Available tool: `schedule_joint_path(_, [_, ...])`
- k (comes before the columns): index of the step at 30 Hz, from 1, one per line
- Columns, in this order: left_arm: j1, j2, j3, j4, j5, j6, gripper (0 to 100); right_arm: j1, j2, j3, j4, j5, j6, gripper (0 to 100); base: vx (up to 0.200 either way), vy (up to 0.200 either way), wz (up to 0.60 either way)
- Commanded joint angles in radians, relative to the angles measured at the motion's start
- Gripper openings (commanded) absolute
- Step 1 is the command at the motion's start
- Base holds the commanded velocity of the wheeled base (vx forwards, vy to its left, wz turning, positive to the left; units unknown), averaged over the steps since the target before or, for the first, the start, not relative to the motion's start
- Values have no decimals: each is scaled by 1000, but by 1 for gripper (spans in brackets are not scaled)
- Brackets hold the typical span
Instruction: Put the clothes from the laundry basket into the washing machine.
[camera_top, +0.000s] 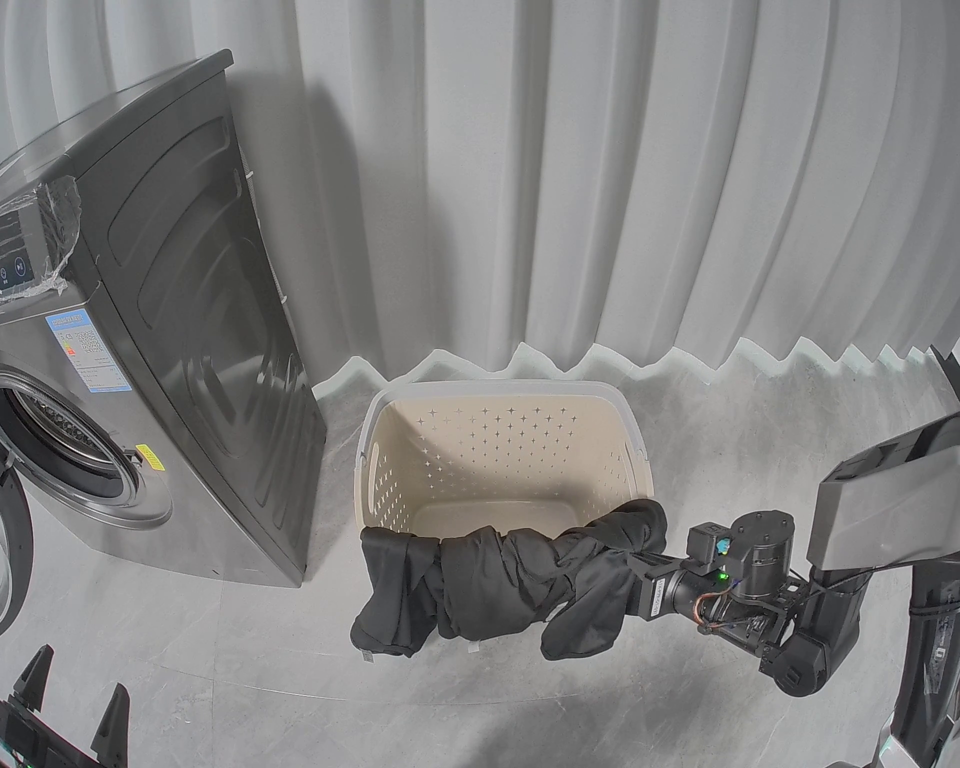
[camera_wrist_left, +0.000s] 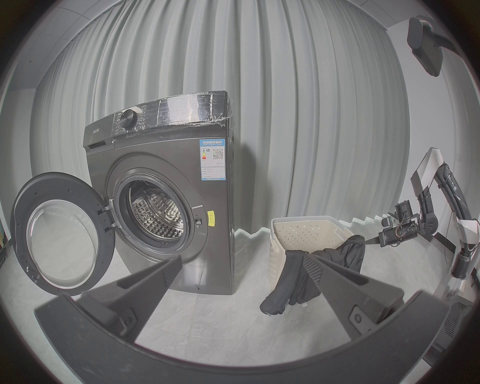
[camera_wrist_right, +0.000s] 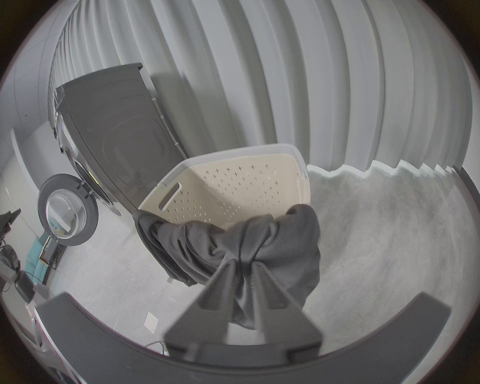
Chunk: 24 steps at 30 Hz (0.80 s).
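The washing machine (camera_top: 190, 330) stood at 9 o'clock from the laundry basket (camera_top: 500, 387), its front cut off at the head view's edge. Its door (camera_wrist_left: 62, 232) hung open. A dark garment (camera_top: 490, 585) lay draped over the basket's 6 o'clock rim. The right gripper (camera_wrist_right: 243, 266), at 4 o'clock, pinched the garment, its fingertips partly buried in cloth. The left gripper (camera_wrist_left: 241, 262) sat spread and empty at 7 o'clock.

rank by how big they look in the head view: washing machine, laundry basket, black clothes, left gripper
1. washing machine, largest by far
2. laundry basket and black clothes look about alike, unranked
3. left gripper, smallest, partly cut off at the edge
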Motion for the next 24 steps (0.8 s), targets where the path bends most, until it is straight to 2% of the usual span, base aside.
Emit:
schedule_joint_path(1, [0, -17, 16, 0, 0, 0, 100, -7, 96, -8, -12, -2, -5, 100, 0, 0, 0])
schedule_joint_path(11, [0, -17, 16, 0, 0, 0, 100, -45, 166, -114, 1, -1, -8, 100, 0, 0, 0])
schedule_joint_path(15, [0, -17, 16, 0, 0, 0, 100, -65, 199, -160, 9, -1, -28, 100, 0, 0, 0])
schedule_joint_path(22, [0, -17, 16, 0, -2, 0, 100, -68, 208, -203, 9, -4, -28, 100, 0, 0, 0])
schedule_joint_path(23, [0, -17, 16, 0, 0, 0, 100, -67, 206, -212, 9, -4, -28, 0, 0, 0, 0])
schedule_joint_path(24, [0, -15, 16, 0, 0, 0, 100, -67, 206, -214, 9, -5, -28, 0, 0, 0, 0])
